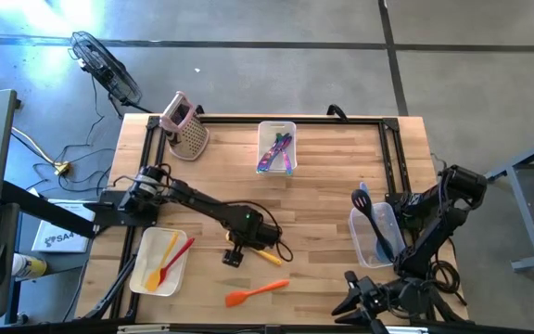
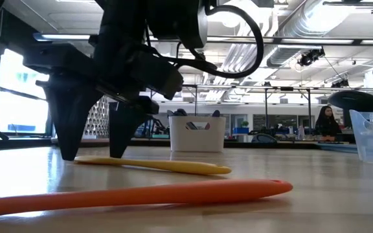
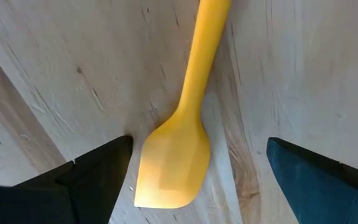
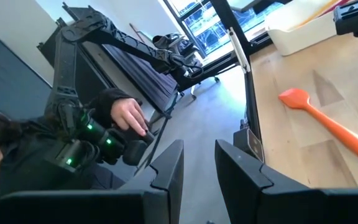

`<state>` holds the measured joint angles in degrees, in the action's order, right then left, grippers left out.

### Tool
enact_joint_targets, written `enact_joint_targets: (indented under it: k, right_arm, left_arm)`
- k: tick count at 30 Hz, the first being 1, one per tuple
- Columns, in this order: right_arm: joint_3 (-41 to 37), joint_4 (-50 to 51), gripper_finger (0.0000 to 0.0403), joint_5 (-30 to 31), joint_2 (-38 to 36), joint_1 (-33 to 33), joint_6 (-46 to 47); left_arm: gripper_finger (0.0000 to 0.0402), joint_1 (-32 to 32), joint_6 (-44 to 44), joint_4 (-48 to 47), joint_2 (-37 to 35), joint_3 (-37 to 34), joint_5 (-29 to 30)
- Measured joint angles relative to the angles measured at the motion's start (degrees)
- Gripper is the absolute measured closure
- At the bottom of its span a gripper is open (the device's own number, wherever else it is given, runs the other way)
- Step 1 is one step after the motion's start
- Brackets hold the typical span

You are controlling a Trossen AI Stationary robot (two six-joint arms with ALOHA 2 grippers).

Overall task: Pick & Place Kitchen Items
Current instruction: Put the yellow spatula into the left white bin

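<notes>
From above: left gripper (image 1: 235, 254) lowered over a slim yellow plastic spatula (image 1: 269, 255) on the pale wooden table (image 1: 323, 186), an orange silicone spatula (image 1: 256, 292) nearer the front edge, right gripper (image 1: 355, 299) parked at the front right corner, "SA4" legible on a white box (image 1: 59, 238) beside the table. At table height: dark fingers (image 2: 63, 123) spread wide, tips down at the yellow spatula's blade. Left wrist: smooth flat yellow blade between both open fingers, untouched; right wrist: fingers narrowly apart, holding nothing.

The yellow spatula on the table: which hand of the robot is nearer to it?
Left. The left hand is open right over the yellow spatula, one finger on each side of its blade. The right hand waits at the table's near right corner, far away.
</notes>
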<state>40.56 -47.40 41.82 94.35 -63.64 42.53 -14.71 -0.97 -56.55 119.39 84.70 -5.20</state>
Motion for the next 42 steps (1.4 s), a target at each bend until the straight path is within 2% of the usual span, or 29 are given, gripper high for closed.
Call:
enact_joint_targets:
  k: [12, 29, 42]
  right_arm:
    - [0.00, 0.23, 0.0319, -0.01, 0.00, -0.11, 1.20]
    - [0.00, 0.44, 0.0319, -0.02, 0.00, -0.11, 1.22]
    - [0.00, 0.44, 0.0319, 0.02, 0.00, -0.11, 1.22]
  left_arm:
    - [0.0030, -0.27, 0.38, -0.57, 3.60, 0.18, 5.50]
    - [0.0032, -0.30, 1.31, 1.89, 4.33, -2.26, 8.19]
    - [0.0136, -0.25, -0.41, 2.69, 4.33, -2.29, 8.32]
